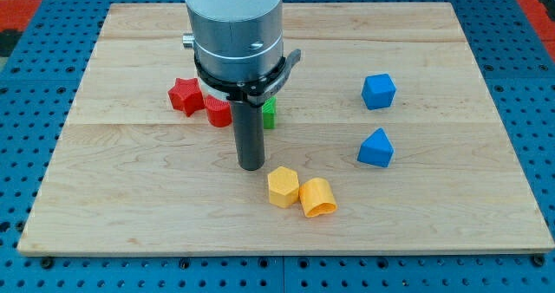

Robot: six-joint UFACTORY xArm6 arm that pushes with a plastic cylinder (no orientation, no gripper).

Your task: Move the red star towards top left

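Camera view: here is the wooden board, and the red star sits left of centre, a little above the middle, closer to the board's left edge than its right. Just beside it on the view's right lies a second red block, shape hard to tell, partly hidden by the rod; the two look to be touching or nearly so. A green block peeks out behind the rod's right side. My tip is down on the board, near its centre, below and right of the red star and apart from it. It is a plain rod, nothing to open or close, holding nothing.

Just below-right of the tip lie a yellow hexagonal block and a yellow half-cylinder block, side by side. Toward the right edge sit a blue cube-like block and, below it, a blue wedge-shaped block.
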